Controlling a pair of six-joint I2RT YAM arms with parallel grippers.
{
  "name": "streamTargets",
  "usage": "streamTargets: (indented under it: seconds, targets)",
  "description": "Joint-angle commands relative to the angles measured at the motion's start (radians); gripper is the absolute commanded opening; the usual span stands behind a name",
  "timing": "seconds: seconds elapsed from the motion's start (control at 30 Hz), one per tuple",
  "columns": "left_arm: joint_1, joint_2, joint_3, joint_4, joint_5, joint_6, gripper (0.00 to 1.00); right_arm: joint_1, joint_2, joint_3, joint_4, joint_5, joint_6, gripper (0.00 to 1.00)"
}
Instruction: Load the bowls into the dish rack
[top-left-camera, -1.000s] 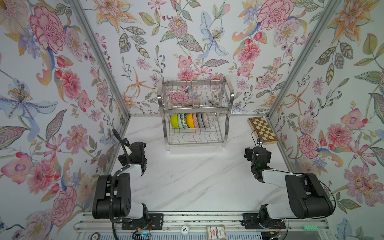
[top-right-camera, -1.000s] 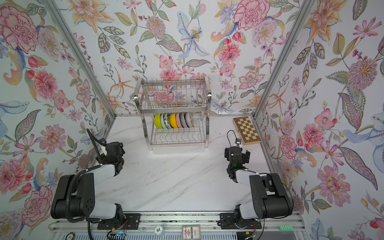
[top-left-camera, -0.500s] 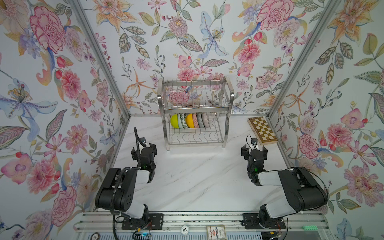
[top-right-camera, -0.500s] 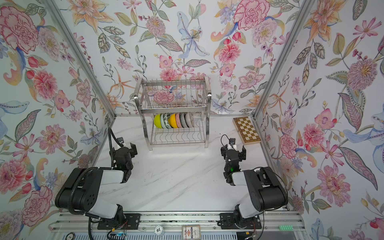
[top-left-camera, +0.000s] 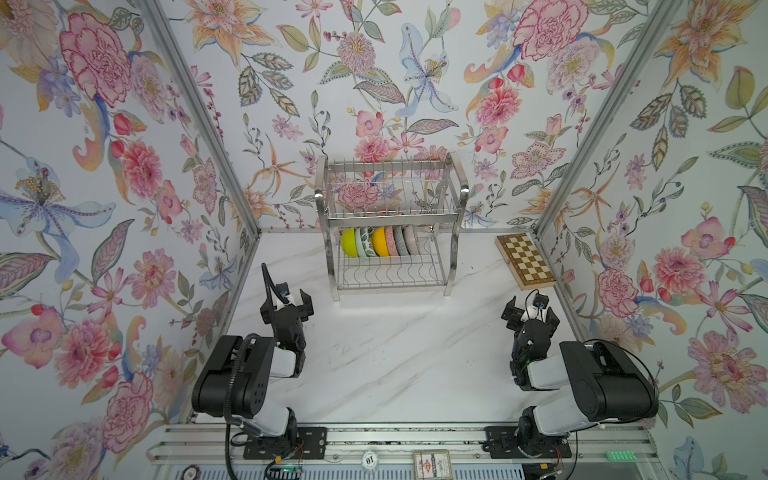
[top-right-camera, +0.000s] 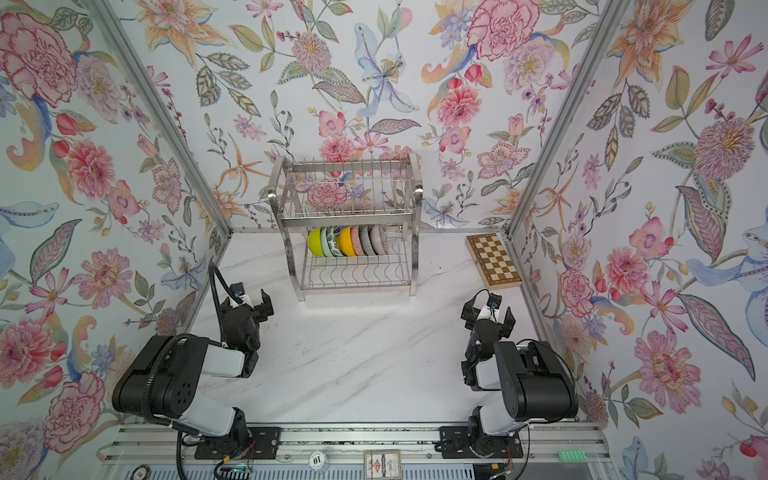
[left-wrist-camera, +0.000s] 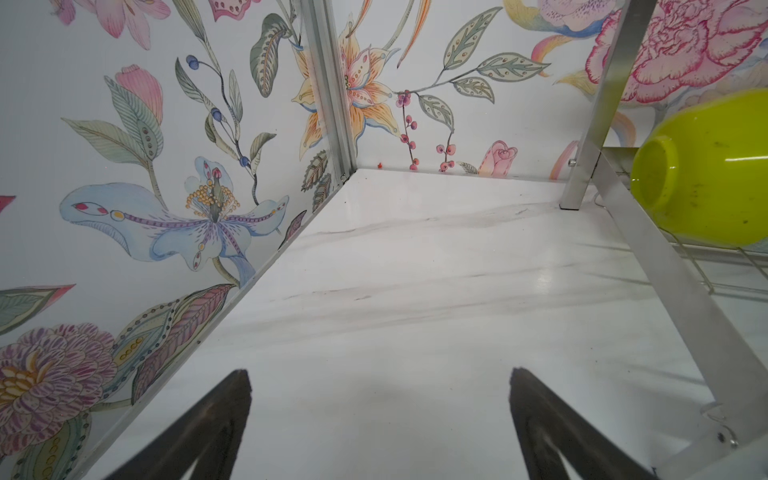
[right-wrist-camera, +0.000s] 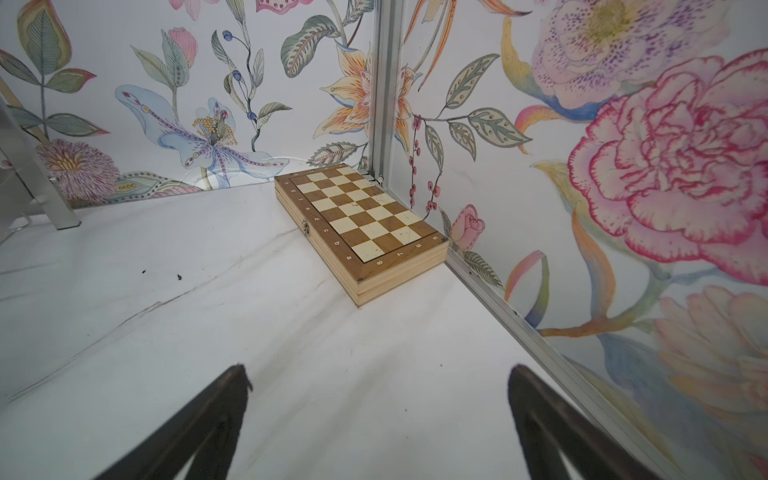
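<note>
The steel dish rack (top-left-camera: 390, 167) (top-right-camera: 345, 165) stands at the back wall. Several bowls stand on edge in a row in its lower tier: a lime-yellow bowl (top-left-camera: 348, 242) (top-right-camera: 315, 242) at the left end, then a green-leaf bowl (top-left-camera: 365, 242), an orange-yellow bowl (top-left-camera: 379, 242) and patterned ones. My left gripper (top-left-camera: 288, 301) (top-right-camera: 246, 302) hangs open above the table, to the left of the rack's left leg. The right gripper (top-left-camera: 531, 312) (top-right-camera: 488, 313) is open near the right wall. In the left wrist view the left gripper (left-wrist-camera: 380, 374) holds nothing, with the lime-yellow bowl (left-wrist-camera: 706, 174) off to one side. The right gripper (right-wrist-camera: 378, 372) also holds nothing.
A wooden chessboard (top-left-camera: 524, 261) (top-right-camera: 493, 261) (right-wrist-camera: 357, 212) lies in the back right corner against the wall. Flowered walls close in the white marble table (top-left-camera: 399, 357) on three sides. A rack leg (left-wrist-camera: 590, 137) (right-wrist-camera: 37, 183) shows in each wrist view.
The left gripper has swung away from the left wall to face the back. The right gripper has shifted a little toward the right wall. Both stayed open.
</note>
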Motion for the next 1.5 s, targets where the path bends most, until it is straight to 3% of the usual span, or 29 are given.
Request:
streamTargets:
  seconds: [0.0,0.1,0.17,0.33,0.4,1.47]
  targets:
    - [-0.001,0.022,-0.01,0.079,0.008,0.019,0.99,0.003,-0.002,-0.032,0.105,-0.038,0.036,0.99]
    - [-0.001,0.021,-0.01,0.076,0.011,0.018,0.99,-0.008,0.034,-0.032,0.118,-0.102,0.035,0.98]
    - [-0.001,0.022,-0.01,0.075,0.011,0.017,0.99,0.006,0.092,-0.005,0.163,-0.041,0.012,0.99]
    - [-0.002,0.021,-0.009,0.074,0.012,0.018,0.99,-0.019,0.045,0.116,-0.139,-0.035,0.065,0.99]
    - [-0.002,0.022,-0.007,0.073,0.012,0.017,0.99,-0.08,0.024,0.143,-0.23,-0.127,0.122,0.98]
    - [0.009,0.019,-0.002,0.055,0.035,0.009,0.99,-0.08,0.029,0.142,-0.221,-0.141,0.108,0.99]
